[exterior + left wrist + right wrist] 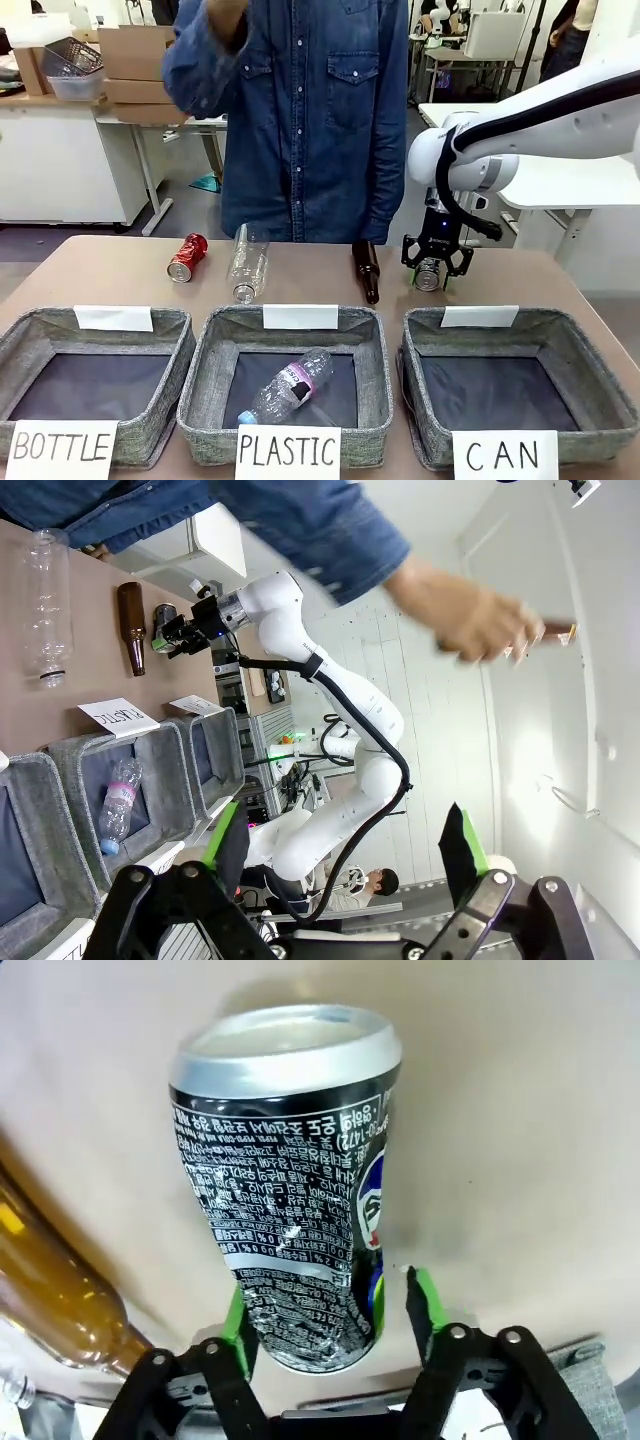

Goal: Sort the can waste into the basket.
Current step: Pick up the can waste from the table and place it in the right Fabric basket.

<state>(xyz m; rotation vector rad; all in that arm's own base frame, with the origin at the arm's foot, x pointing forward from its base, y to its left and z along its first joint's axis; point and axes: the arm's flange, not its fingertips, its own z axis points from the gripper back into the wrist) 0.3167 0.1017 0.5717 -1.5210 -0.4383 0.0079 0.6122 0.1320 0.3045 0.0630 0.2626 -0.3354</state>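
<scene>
Step in hand: grasping the black can (290,1190), which lies on the table just behind the CAN basket (585,352). The right gripper (437,262) straddles it, one pad short of contact. Next move, as I judge it: clamp, lift, carry over the basket. The left gripper (345,825) is spread and empty.

Three hand-lettered white cards stood at the near walls of the grey baskets in the front view. The left card (62,450), on the left basket (20,335), read "BOTTLE". The middle card (288,452), on the middle basket (205,370), read "PLASTIC". The right card (505,455), on the right basket (585,360), read "CAN". All were in black capitals. In the left wrist view a rim card (117,716) carried dark capitals, turned sideways and too small to read with certainty. In the right wrist view the black can (290,1210) bore dense white Korean print, too fine to make out, beside a blue-and-white emblem (370,1200).
</scene>
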